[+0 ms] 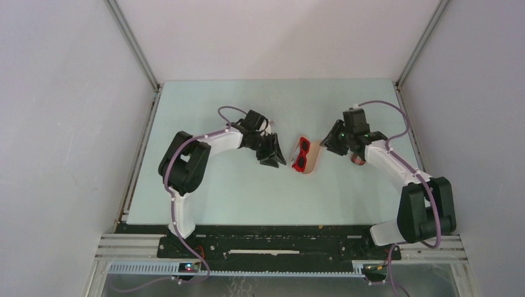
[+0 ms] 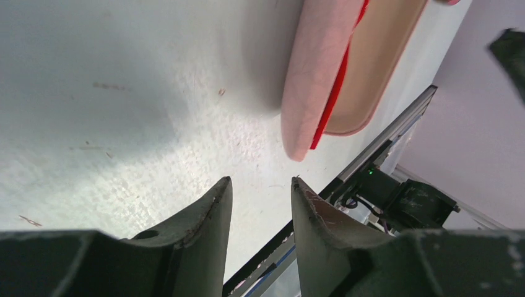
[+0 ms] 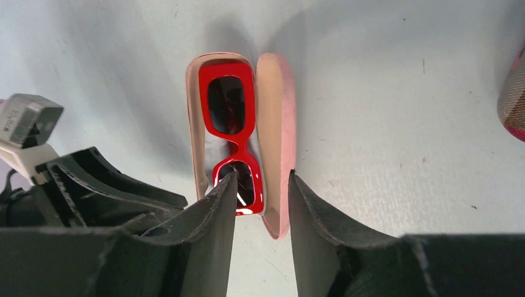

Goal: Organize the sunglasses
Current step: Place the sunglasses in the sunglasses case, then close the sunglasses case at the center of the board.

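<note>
red plastic-frame sunglasses [image 3: 235, 147] lie in open pink oblong case [image 3: 280, 124]; left fingers [image 2: 204, 216] & right fingers [image 3: 213, 210] spread, empty, so shutting it w/ a skewed push could pinch frame or slide case.

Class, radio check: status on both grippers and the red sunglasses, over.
Left gripper open, empty. Right gripper open, empty. Red sunglasses lying in open pink case. Nothing between grippers and case.

Bright red sunglasses [image 3: 234, 147] (dark lenses), pink case [image 3: 278, 124], plaid case [image 3: 515, 93], pale green table [image 3: 402, 154]
</note>
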Tool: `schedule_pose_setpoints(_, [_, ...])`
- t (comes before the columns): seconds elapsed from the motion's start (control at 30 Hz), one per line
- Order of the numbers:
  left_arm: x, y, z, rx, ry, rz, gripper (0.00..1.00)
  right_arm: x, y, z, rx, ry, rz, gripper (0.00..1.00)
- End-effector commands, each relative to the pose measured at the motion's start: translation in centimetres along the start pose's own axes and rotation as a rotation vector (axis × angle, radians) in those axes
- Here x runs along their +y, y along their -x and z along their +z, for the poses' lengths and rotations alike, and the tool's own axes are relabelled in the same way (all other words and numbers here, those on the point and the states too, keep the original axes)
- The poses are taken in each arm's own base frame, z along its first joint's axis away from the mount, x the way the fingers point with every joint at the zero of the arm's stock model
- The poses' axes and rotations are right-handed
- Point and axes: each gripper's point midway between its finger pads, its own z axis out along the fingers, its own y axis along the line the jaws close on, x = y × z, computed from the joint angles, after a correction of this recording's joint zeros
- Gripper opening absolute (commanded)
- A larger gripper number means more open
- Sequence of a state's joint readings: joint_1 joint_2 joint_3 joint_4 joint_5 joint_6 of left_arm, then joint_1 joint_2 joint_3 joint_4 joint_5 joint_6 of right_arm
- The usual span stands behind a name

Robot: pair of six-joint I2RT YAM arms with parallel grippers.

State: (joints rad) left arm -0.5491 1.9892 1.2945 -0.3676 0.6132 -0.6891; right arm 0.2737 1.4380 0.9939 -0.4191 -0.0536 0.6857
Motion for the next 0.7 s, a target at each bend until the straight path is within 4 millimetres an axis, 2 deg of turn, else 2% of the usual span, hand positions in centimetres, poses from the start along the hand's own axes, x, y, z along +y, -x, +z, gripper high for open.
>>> schedule_pose_setpoints(0.0, [-4.3, 3.3, -2.4, -0.097, -0.093, 0.094, 0.44, 1.2, -0.4, 0.4, 0.039, 0.214, 0.039, 0.44])
schedule_pose_setpoints(0.17, [-5.6, 5.2, -1.8, -0.125, -0.138, 0.093, 0.45, 1.4, -1.0, 1.5, 0.060, 0.291, 0.120, 0.44])
schedule_pose_setpoints(0.33, [-5.7, 6.1, -1.0, -0.121, -0.143, 0.088, 0.44, 0.5, -2.1, 3.1, 0.100, 0.274, 0.188, 0.44])
schedule_pose_setpoints(0.4, [-5.6, 6.2, -0.7, -0.110, -0.142, 0.085, 0.43, 0.5, -2.0, 3.4, 0.092, 0.284, 0.192, 0.46])
schedule_pose_setpoints(0.67, [-5.3, 6.4, 0.0, -0.082, -0.140, 0.089, 0.39, 0.1, -1.9, 3.1, 0.069, 0.278, 0.196, 0.46])
